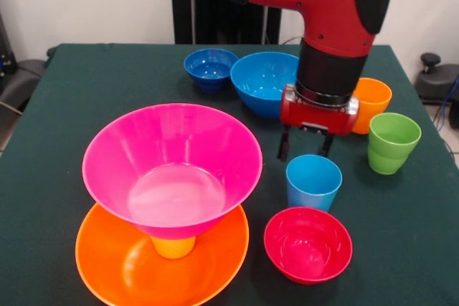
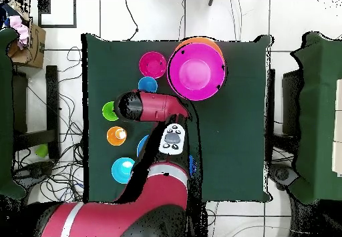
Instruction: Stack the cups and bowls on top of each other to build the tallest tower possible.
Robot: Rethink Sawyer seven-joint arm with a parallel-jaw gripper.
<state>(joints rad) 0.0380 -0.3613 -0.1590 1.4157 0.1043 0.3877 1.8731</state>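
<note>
1. The step in hand, as I judge it, is to pick up the light-blue cup (image 1: 313, 182), which stands upright on the green table (image 1: 64, 127), near the red bowl (image 1: 308, 244). The gripper (image 1: 305, 150) hangs just behind and above this cup, a little toward the picture's left in the front view.

2. To do it well, the gripper should first come over the cup's middle, then go straight down so that one finger passes on each side of the wall or rim. A tilted approach could knock the cup over, because it is light and glossy.

3. The grip should be firm but not hard. The plastic is smooth, and I think it may slip if held only at the rim.

4. The tower so far is the large orange bowl (image 1: 162, 256) at the bottom, the yellow cup (image 1: 173, 246) in it, and the pink bowl (image 1: 172, 168) resting on that cup. It looks top-heavy, so the blue cup must be set down gently in the pink bowl's middle.

5. The fingers (image 1: 284, 143) are apart, with a clear gap between them. They hold nothing and touch nothing; the blue cup is just below and in front of them.

6. The green cup (image 1: 392, 142), the orange cup (image 1: 371, 104) and two blue bowls (image 1: 262, 82) stand near the arm, so the lift should go up first.
</note>
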